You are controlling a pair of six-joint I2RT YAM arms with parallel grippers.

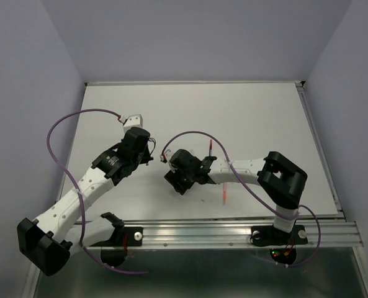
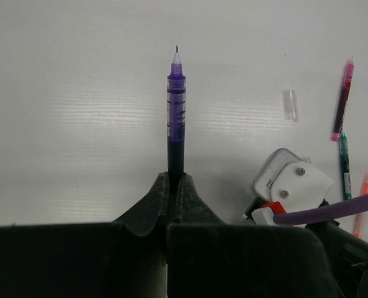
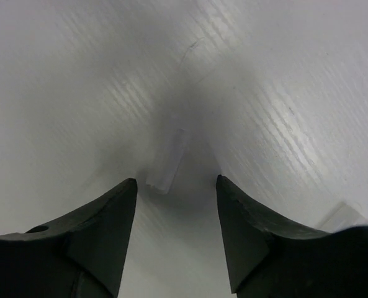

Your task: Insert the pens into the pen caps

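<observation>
Your left end effector (image 2: 175,181) is clamped on the purple pen (image 2: 175,105). Its two black, wedge-shaped fingers (image 2: 190,198) meet on the lower barrel with no gap showing. The pen runs straight out ahead of the fingertips. It is a slim translucent tube with ringed bands, ending in a pale cone and a fine metal point with no cap on it. The white worktop (image 2: 66,105) beneath it shows a faint ribbed grain and soft glare.

Ahead and to the right of that end effector, a short clear cap (image 2: 290,105) lies alone on the worktop. Farther right lies a dark red pen (image 2: 342,102), with a green pen (image 2: 344,162) just nearer than it. An orange pen (image 2: 365,185) lies at the near right, crossed by a purple cable (image 2: 332,210).

Your right end effector (image 3: 175,180) stands open, its matte black fingers (image 3: 106,230) spread wide and low over the worktop. Between them, just ahead of the tips, lies a second cap (image 3: 169,162). It is a pale, almost see-through stub, blurred, and touches neither finger. A further pale piece (image 3: 344,217) shows beyond the right-hand finger; what it is cannot be told.
</observation>
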